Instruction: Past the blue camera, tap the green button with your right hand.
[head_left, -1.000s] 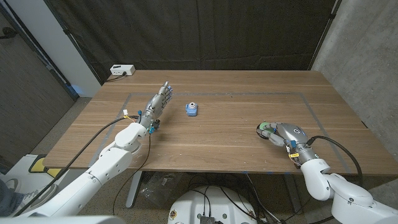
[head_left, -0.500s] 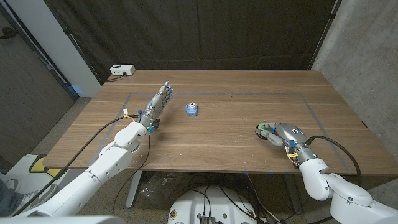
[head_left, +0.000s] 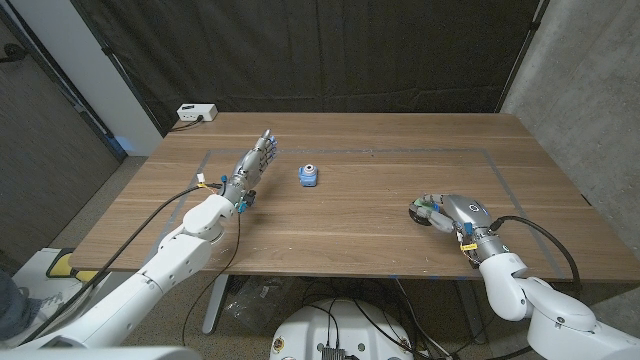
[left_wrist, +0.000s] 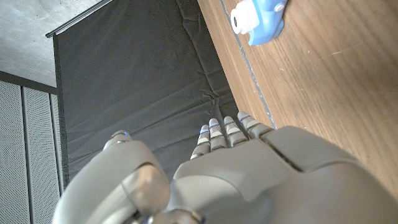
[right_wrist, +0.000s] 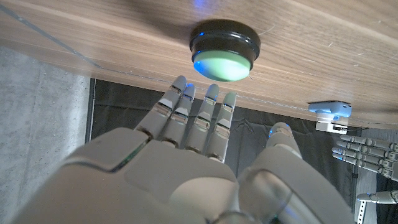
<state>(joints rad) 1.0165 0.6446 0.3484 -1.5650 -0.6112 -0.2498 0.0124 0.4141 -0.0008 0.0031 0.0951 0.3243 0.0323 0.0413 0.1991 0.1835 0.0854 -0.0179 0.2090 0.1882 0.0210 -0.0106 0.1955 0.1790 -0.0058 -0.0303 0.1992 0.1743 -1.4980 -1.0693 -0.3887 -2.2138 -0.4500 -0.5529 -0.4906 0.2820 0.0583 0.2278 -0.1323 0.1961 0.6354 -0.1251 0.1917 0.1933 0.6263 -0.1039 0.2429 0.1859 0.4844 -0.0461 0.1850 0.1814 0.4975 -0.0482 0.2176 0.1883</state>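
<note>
Hovering my open right hand just short of the green button, I judge it a rigid low dome: press its top centre, no grasp, left hand open too.

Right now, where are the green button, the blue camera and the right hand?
green button (right_wrist: 224, 65), right wrist view, on its lit green cap.
blue camera (head_left: 308, 176), head view, on its blue body.
right hand (head_left: 455, 213), head view, on the back of the hand.

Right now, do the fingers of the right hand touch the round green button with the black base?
Apart. The right wrist view shows wood between the fingers and the green button.
</note>
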